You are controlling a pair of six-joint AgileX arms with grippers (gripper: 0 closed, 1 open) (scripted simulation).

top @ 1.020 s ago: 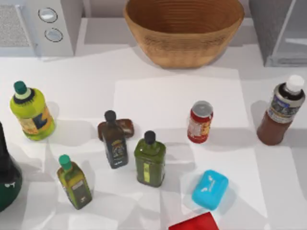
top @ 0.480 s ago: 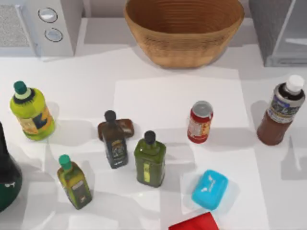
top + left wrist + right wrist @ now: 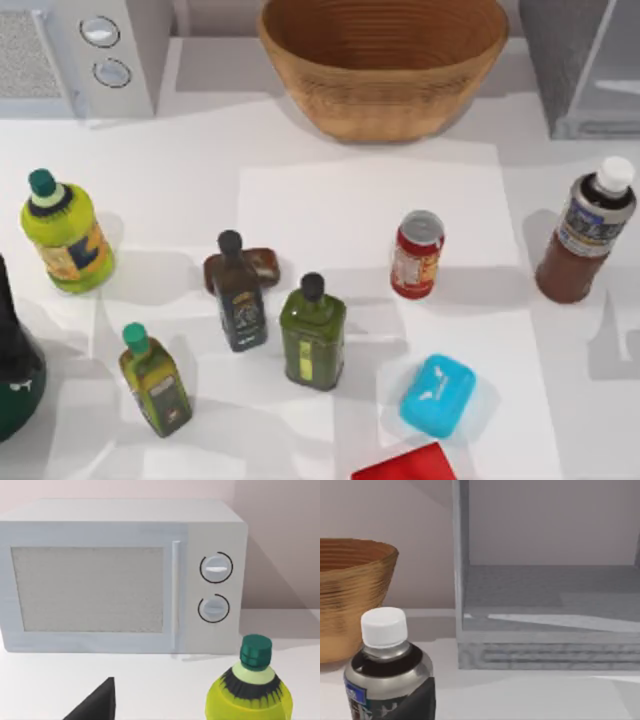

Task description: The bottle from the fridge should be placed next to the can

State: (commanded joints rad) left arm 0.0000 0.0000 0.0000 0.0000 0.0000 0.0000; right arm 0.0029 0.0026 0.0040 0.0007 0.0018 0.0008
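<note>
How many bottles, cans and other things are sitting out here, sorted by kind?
Bottles: 6, four greenish ones, a dark one and the reddish-brown bottle
Cans: 1, the can
Baskets: 1
Appliances: 2, microwave, fridge
Other things: 3
Total: 13

The basket [image 3: 384, 62] looks woven, with ribbed, matt brown walls. The fridge [image 3: 545, 605] is dull grey metal, the can [image 3: 417, 254] has a shiny silver top, and the bottle [image 3: 587, 232] has a smooth white plastic-looking cap. The table [image 3: 360, 200] is plain matt white.
</note>
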